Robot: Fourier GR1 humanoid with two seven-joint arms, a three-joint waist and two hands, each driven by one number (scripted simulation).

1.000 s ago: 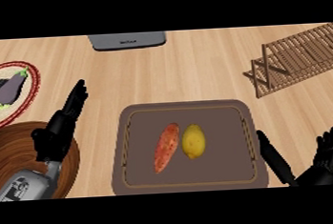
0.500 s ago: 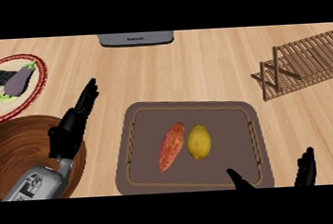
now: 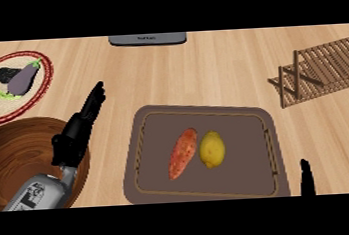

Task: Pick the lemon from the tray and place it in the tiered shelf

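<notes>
Surroundings: a red-rimmed plate (image 3: 40, 71) sits at the far left of the counter (image 3: 204, 73), carrying a purple eggplant (image 3: 24, 79) with some dark and green bits beside it. A dark round wooden bowl (image 3: 20, 152) occupies the near left corner. A grey object (image 3: 147, 39) lies at the far edge, cut by the view's top. An orange sweet potato (image 3: 182, 152) lies in the tray (image 3: 203, 113), touching or just beside the lemon (image 3: 211, 149) on its left side. Nothing lies between the tray and the shelf (image 3: 319, 69); bare counter separates them.

Surface: light wood planks, grain running away from the robot. No wall or room shows beyond the counter.

Task item: the lemon is yellow, oval, long axis pointing away from the robot, lying near the tray's centre. The tray is dark grey-brown, rectangular with rounded corners and a thin raised inner line. The shelf is a brown wooden slatted rack, far right, well apart from the tray.

Hands: the left hand (image 3: 79, 134) stands left of the tray, over the bowl's edge, fingers straight and pointing away, holding nothing. Of the right hand (image 3: 307, 177) only a dark tip shows at the lower right, just beside the tray's near right corner; whether it is open cannot be told.
</notes>
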